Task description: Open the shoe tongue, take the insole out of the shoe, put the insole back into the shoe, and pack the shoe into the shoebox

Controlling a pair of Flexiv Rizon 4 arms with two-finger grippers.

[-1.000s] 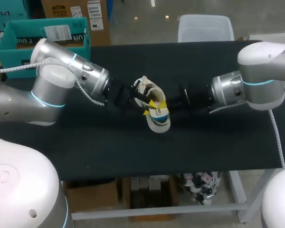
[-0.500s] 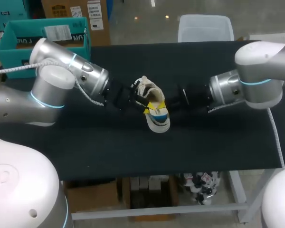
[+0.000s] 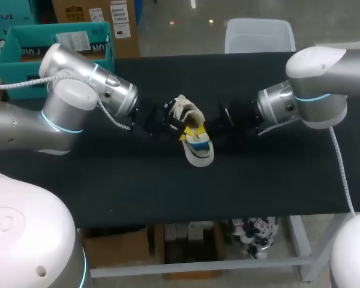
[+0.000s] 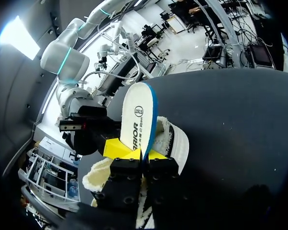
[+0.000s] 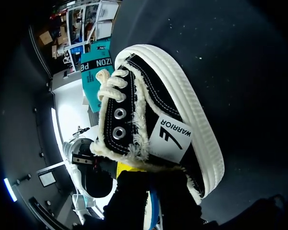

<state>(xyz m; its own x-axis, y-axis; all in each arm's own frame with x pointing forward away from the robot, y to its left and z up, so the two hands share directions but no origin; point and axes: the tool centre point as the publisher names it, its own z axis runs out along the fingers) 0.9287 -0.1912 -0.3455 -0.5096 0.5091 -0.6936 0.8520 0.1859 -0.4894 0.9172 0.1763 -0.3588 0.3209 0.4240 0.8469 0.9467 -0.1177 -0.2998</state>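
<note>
A black canvas shoe with a cream sole lies mid-table, tilted, between my two grippers. My left gripper is shut on the white, blue-edged insole, which stands up out of the shoe's opening with the yellow tips pinching its lower end. My right gripper is shut on the shoe's heel collar from the other side. In the right wrist view the shoe fills the space ahead of that gripper, laces and eyelets facing out, and a strip of the insole's blue edge shows beside the fingers.
The teal shoebox stands open at the table's back left corner, behind my left arm. The black table top stretches bare in front of the shoe and along the right side.
My left gripper's fingers have closed onto the insole. The right arm has shifted a little leftward and back, and the shoe has moved slightly with it.
</note>
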